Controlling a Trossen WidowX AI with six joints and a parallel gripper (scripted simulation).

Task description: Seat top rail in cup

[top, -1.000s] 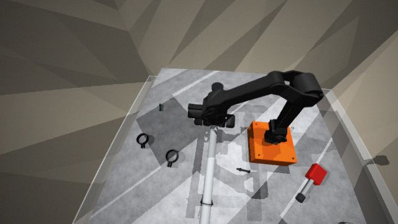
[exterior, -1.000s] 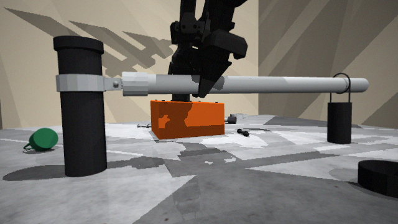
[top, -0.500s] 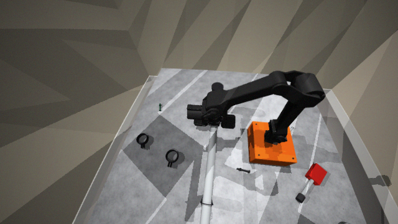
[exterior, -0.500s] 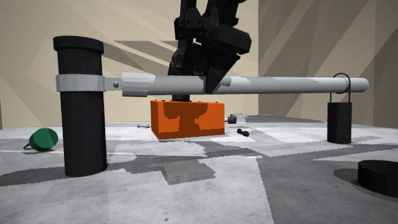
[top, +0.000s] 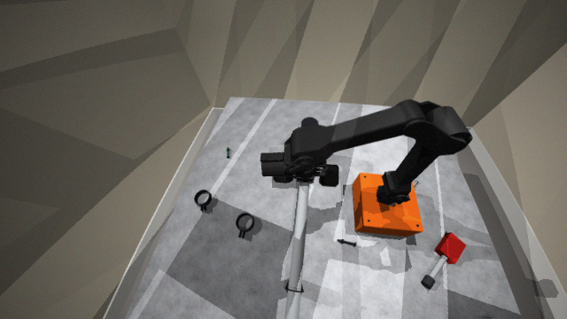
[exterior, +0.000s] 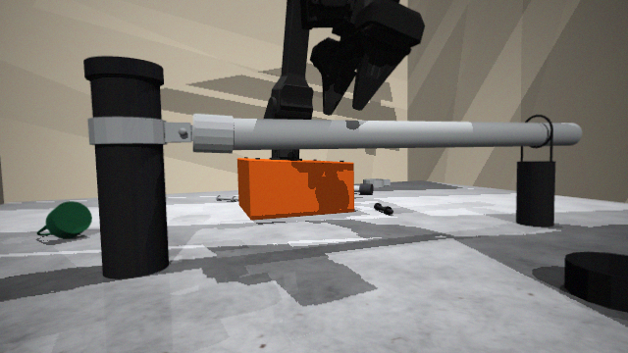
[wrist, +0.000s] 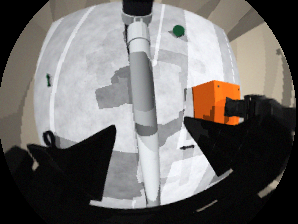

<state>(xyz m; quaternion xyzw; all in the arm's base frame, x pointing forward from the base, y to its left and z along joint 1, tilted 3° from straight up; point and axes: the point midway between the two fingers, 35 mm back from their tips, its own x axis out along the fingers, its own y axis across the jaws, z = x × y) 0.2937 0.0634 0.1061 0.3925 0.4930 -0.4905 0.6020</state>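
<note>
The grey top rail [exterior: 392,133] [top: 299,221] [wrist: 143,90] lies level. Its left end sits inside the grey rail-end cup [exterior: 213,132]. The cup hangs on the grey brace band [exterior: 127,130], which is high on the big black post [exterior: 130,206], just under the post cap [exterior: 123,69]. The rail's other end passes through the loop cap [exterior: 538,131] [top: 286,288] on the short black post [exterior: 535,193]. My gripper [exterior: 343,109] [top: 302,175] [wrist: 151,124] is open and empty. It hangs a little above the rail, apart from it, near the cup end.
The arm's orange base [top: 385,206] [exterior: 294,188] stands behind the rail. Two black band rings [top: 203,198] [top: 244,221], a black bolt [top: 346,242] [exterior: 384,209], a red-headed tool [top: 449,248], a green cap [exterior: 69,219] [wrist: 177,30] and a black disc [exterior: 596,279] lie on the table.
</note>
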